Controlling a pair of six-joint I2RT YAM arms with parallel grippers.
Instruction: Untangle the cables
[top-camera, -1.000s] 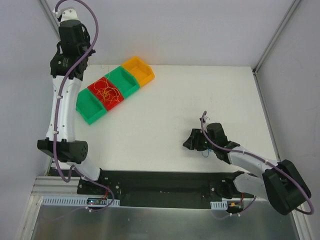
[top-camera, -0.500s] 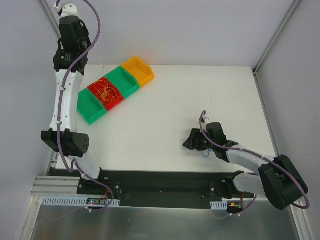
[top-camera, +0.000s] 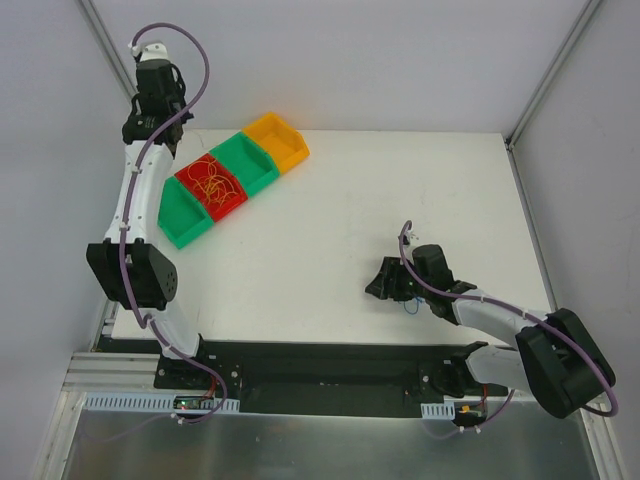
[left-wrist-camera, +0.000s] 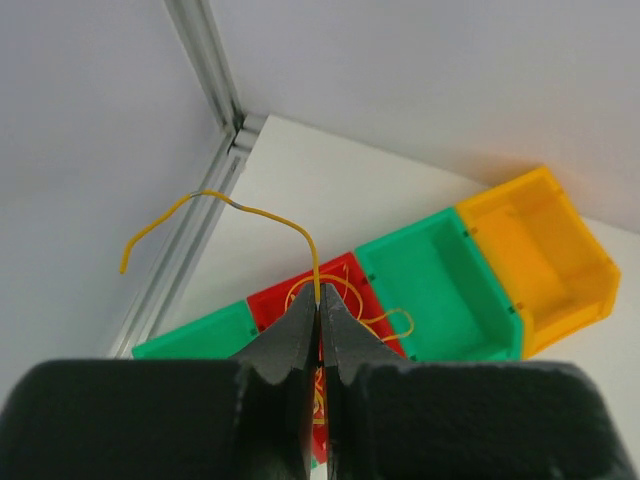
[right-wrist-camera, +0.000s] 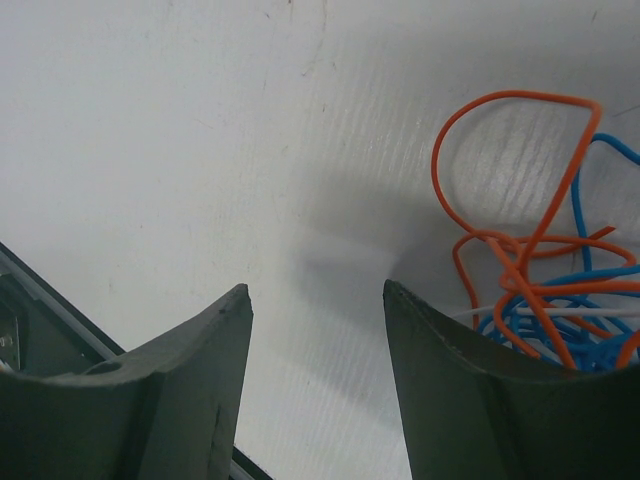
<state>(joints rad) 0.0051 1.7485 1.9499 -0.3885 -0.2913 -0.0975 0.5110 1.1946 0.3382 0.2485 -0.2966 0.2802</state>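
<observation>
Stock as it lies, places reckoned from the red bin (top-camera: 212, 186). Counter (top-camera: 330, 210): white, carries everything listed. Bins: a green bin (top-camera: 180, 215) touching the red bin on its near-left side, a second green bin (top-camera: 248, 163) touching it on the far-right side, and a yellow bin (top-camera: 277, 141) beyond that one. My right fingers (right-wrist-camera: 200, 370): well apart from the red bin, down on the counter towards its near right, spread with only bare counter between them. My left fingers (left-wrist-camera: 300, 335): up above the red bin and a little to its far left, pressed together on one yellow wire (left-wrist-camera: 250, 212). Cables, lot one (top-camera: 214, 183): a loose nest of orange and yellow loops inside the red bin. Cables, lot two (right-wrist-camera: 530, 290): orange and blue strands in a knot, well apart from the red bin, lying just beside the outer face of one right finger. Single yellow wire, as above: it rises from the pinch and arcs over to a free end; I cannot tell whether its lower end is clear of the nest. Handling, by my judgement: near weightless, springy, holds its curl, slides out of a loose pinch, and drags its neighbours if pulled fast. Take hold at a free end or an outer loop, never the knot's middle.
</observation>
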